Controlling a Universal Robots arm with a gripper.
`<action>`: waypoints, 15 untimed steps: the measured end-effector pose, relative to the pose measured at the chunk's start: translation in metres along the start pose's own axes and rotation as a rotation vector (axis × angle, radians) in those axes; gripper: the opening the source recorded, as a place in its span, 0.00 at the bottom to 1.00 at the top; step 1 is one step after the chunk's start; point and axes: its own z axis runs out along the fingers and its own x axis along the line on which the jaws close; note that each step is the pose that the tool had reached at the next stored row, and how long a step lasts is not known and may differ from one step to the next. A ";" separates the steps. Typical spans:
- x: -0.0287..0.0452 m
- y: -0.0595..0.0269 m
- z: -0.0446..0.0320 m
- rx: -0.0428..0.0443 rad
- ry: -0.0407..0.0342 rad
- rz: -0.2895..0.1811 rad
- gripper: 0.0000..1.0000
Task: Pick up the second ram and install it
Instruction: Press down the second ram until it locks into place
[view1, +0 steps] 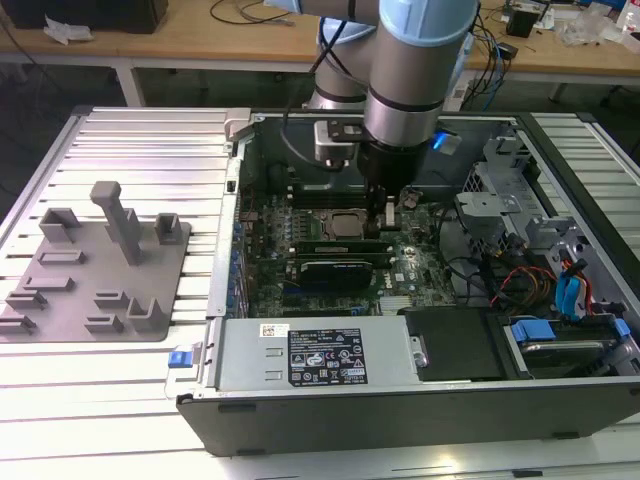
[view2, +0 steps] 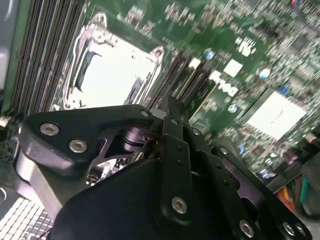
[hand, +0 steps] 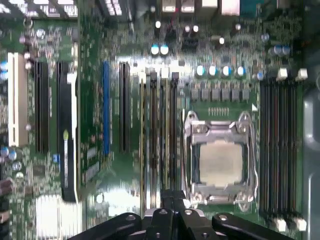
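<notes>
Two banks of memory slots flank the silver processor (hand: 220, 162) on the motherboard (view1: 330, 245) inside the open computer case (view1: 400, 390). Over the slots beside the processor hangs the gripper (hand: 172, 200), fingers drawn together; whether they pinch the second ram I cannot tell. A black expansion card (view1: 335, 268) lies close by, and a grey fixture tray (view1: 95, 265) sits well apart

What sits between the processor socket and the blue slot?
In the first wrist view: a bank of dark memory slots beside the processor socket, then one black slot next to the blue slot.
</notes>
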 end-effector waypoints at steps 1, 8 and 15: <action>-0.0004 0.0085 0.0004 0.0017 0.0002 0.000 0.08; -0.0041 0.0537 0.0045 0.0100 0.0067 0.000 0.08; -0.0045 0.0578 0.0069 0.0106 0.0097 0.000 0.08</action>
